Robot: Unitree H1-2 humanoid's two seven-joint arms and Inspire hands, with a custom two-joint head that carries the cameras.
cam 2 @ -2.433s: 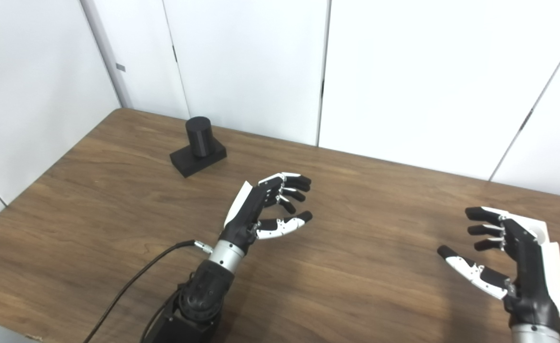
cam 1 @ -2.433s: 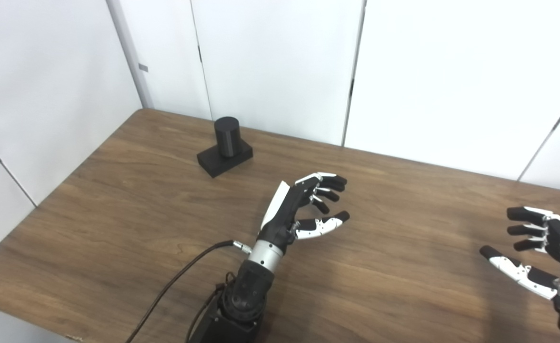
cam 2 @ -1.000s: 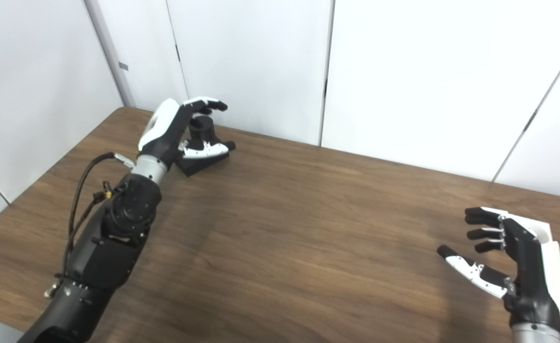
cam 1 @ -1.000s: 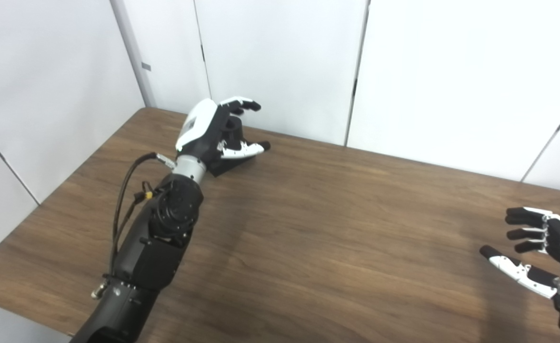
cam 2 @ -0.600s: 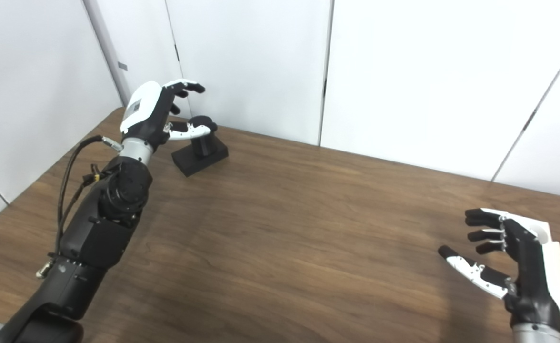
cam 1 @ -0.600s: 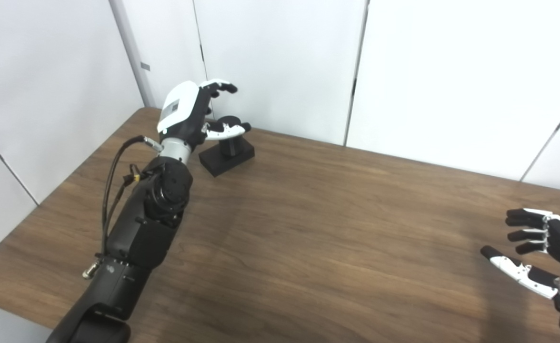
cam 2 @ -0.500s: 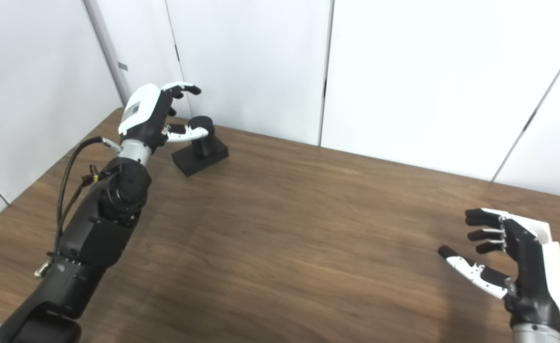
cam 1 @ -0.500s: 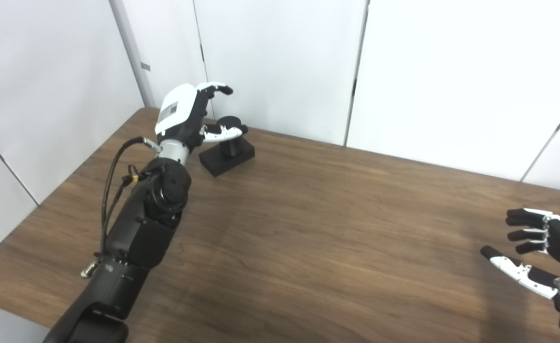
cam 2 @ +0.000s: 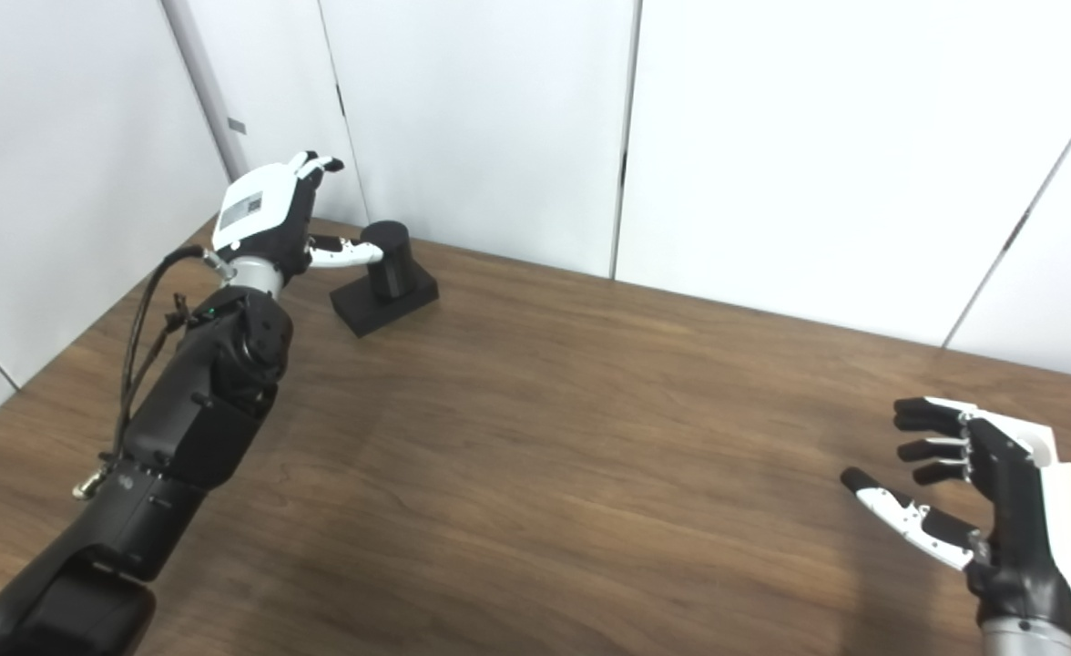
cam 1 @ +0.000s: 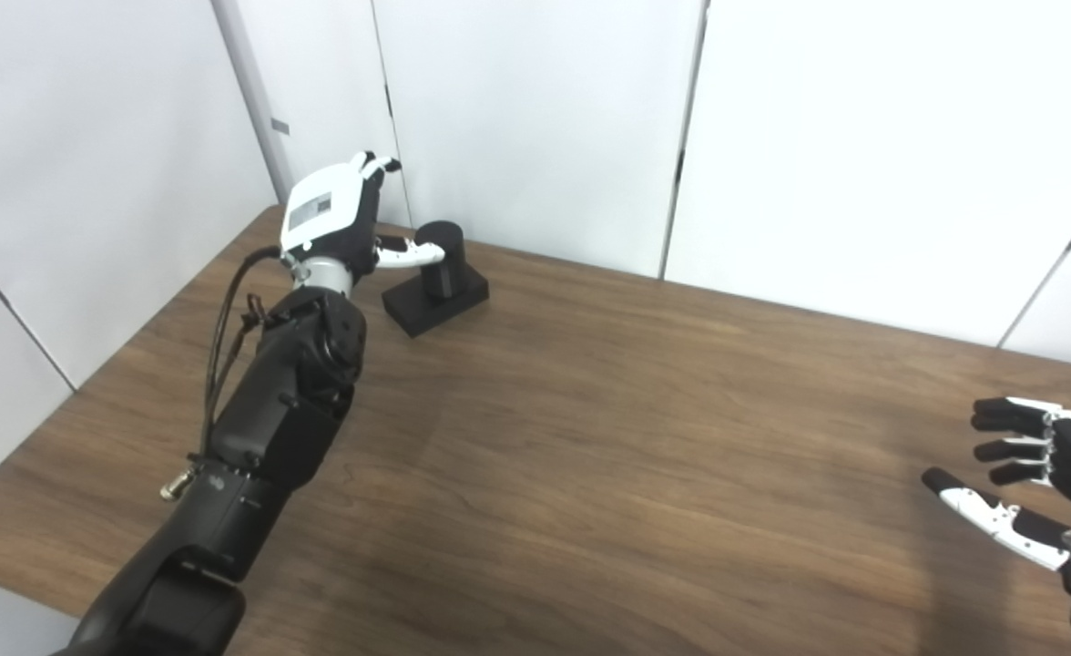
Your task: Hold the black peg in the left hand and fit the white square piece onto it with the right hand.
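The black peg (cam 1: 442,266) is a short cylinder upright on a square black base (cam 1: 435,303), at the far left of the wooden table (cam 1: 645,437). My left hand (cam 1: 340,223) is open just left of the peg, its thumb reaching to the cylinder's left side and its fingers raised above and behind. Whether the thumb touches the peg is unclear. My right hand (cam 2: 982,506) hovers open near the table's right front, holding nothing. The white square piece shows partly behind it in the right eye view.
White wall panels (cam 1: 535,118) stand close behind the table's far edge and along its left side. A black cable (cam 1: 230,319) loops off my left forearm.
My left arm swung from the table's middle out to the peg, then drew back a little to the peg's left side with fingers lifted. The right hand stayed still.
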